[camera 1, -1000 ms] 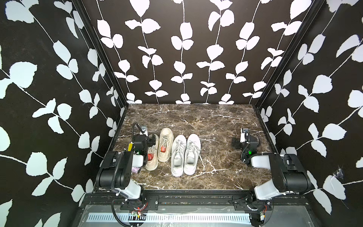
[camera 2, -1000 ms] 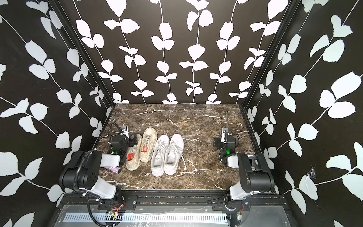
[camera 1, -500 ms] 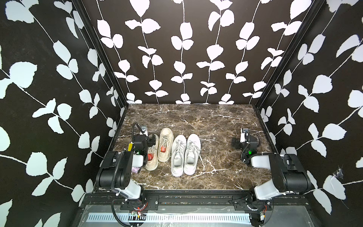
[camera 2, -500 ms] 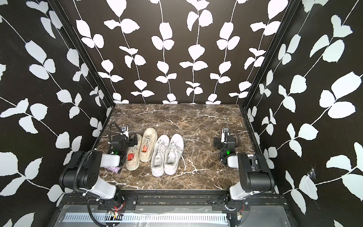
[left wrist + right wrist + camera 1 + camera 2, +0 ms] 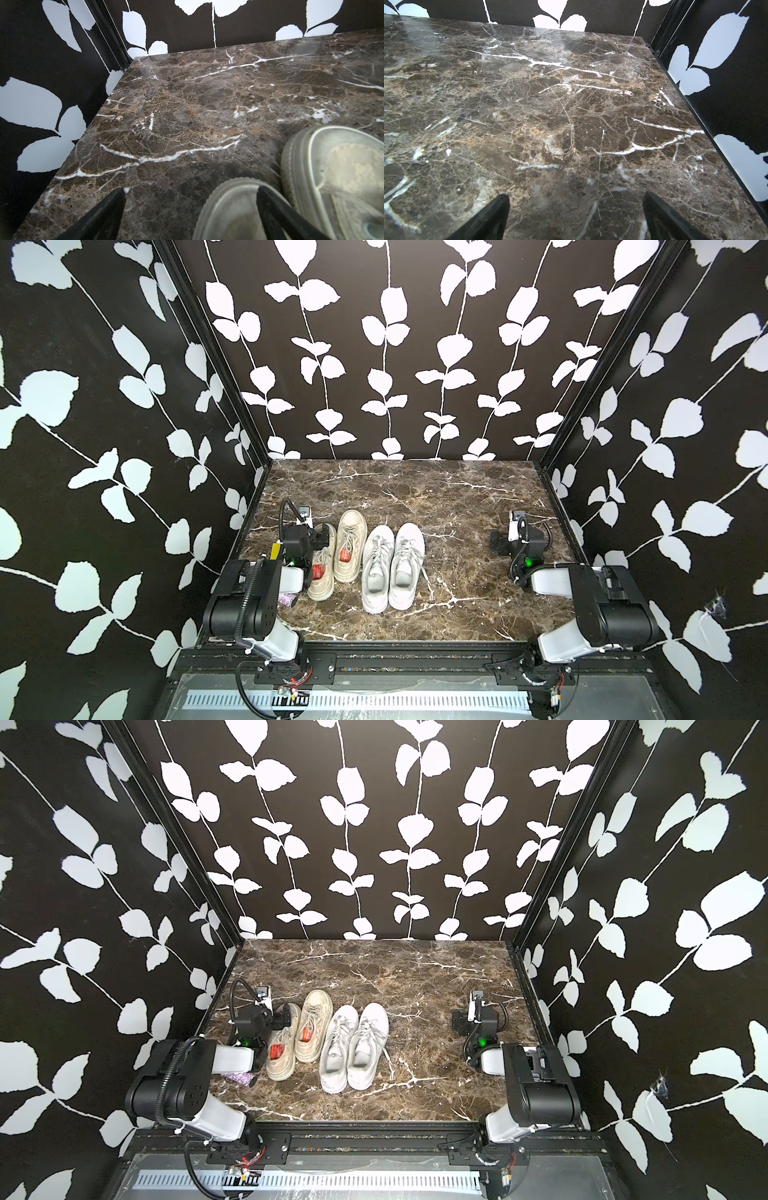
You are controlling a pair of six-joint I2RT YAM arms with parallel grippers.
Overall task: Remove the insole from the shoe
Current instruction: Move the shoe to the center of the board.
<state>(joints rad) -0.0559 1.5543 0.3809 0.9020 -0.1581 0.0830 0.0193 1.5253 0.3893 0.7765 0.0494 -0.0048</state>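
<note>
Shows a marble table (image 5: 457,497) bearing a beige pair (image 5: 351,539) of shoes on the left, a white pair (image 5: 405,547) just beside it. Shows a red-marked insole (image 5: 318,572) inside each beige shoe. Left gripper (image 5: 191,189), fingers apart, above the outer beige toe; right gripper (image 5: 575,195), fingers apart, above bare marble, well apart from both pairs.

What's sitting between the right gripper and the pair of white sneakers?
Nothing: only bare marble tabletop separates the right gripper from the white sneakers, as both top views show.
</note>
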